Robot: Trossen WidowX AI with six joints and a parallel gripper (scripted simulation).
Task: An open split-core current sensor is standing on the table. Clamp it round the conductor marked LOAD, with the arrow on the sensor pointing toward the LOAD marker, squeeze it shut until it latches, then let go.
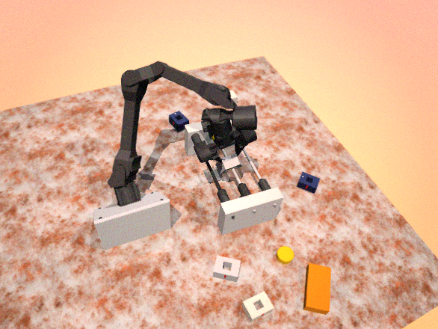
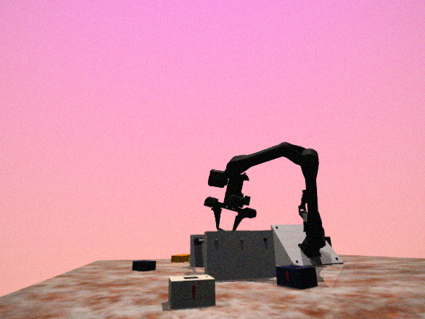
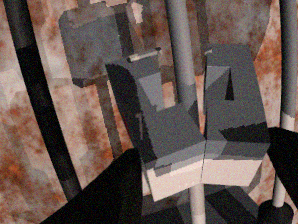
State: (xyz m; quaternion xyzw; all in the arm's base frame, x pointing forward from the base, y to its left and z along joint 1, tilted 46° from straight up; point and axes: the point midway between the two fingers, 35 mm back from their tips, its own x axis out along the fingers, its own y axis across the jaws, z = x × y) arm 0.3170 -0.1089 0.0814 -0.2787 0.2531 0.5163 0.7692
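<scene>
The hand (image 1: 229, 158) (image 2: 226, 229) (image 3: 204, 148) is shut on the grey split-core sensor (image 1: 230, 164) (image 3: 235, 120), one black finger to either side. The sensor is up among the rods, between the two end blocks, its halves meeting at the pale end and parting toward the other. In the wrist view the middle rod (image 1: 235, 176) (image 3: 180, 50) shows in the gap between the halves and again past their pale end; whether it is seated inside I can't tell. A dark rod (image 1: 214, 173) (image 3: 37, 95) runs to one side, a pale rod (image 1: 254, 164) (image 3: 288, 60) to the other.

As for markings, a red stroke shows on the white block (image 2: 192, 293) and on the navy block (image 2: 297, 277) (image 1: 179, 120) (too coarse to read as an arrow or a letter). A scrap of yellow (image 1: 213, 137) peeks out by the far end block (image 1: 192, 138) (image 2: 239, 257); any lettering there is hidden. On the bench (image 1: 56, 168) (image 2: 109, 290), a yellow disc (image 1: 285, 255) lies near the orange slab (image 1: 318, 288) (image 2: 180, 258)
</scene>
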